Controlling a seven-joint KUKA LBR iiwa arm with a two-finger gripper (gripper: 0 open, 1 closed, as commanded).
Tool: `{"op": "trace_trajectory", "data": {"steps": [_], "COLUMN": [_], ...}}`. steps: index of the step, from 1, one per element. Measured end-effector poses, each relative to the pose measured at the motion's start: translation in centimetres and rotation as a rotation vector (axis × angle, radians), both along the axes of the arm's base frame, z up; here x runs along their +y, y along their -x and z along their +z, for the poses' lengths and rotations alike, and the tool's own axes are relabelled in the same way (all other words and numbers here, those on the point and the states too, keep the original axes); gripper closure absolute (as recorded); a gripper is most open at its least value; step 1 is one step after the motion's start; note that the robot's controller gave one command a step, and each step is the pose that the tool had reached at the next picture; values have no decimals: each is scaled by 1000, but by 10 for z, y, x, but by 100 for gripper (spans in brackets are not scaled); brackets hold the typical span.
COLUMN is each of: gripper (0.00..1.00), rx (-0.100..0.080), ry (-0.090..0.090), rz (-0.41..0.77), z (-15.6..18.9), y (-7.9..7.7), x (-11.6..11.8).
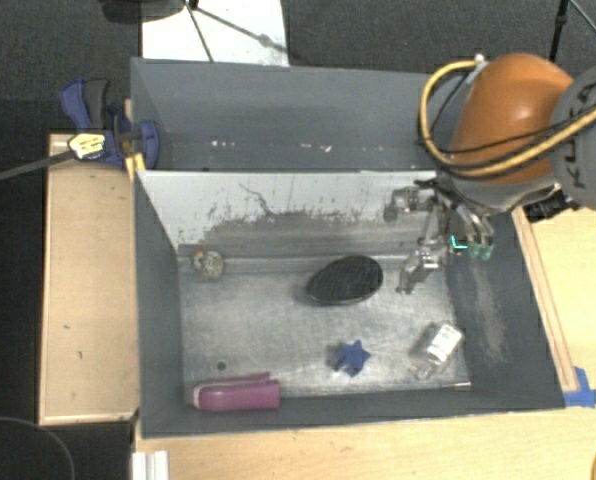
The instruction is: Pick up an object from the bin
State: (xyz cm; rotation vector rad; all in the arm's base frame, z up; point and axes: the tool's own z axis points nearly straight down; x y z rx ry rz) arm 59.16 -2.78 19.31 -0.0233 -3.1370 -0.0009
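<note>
My jaws hang low at the right side of the bin point(160, 298), near its back wall. I cannot tell whether they are parted or closed. Just to their left, mid-floor, lies a black oval object point(345, 280). Toward the front are a small clear bottle point(436, 348), a blue star-shaped piece point(350, 357) and a maroon block point(238, 395).

A rounded orange cover point(513, 103) caps the wrist; yellow and black cables point(440, 86) loop round it; the gripper point(418, 265) is silvery metal.
</note>
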Motion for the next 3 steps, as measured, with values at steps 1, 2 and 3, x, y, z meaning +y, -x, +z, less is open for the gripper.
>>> {"op": "trace_trajectory", "data": {"steps": [1,2,3], "gripper": [0,100,100], "rx": [-2,-6,-14], "ry": [-1,0,1], "rz": [-49,-48,26], "z": [-123,-119,58], "y": [11,9,23], "x": [23,22,16]}}
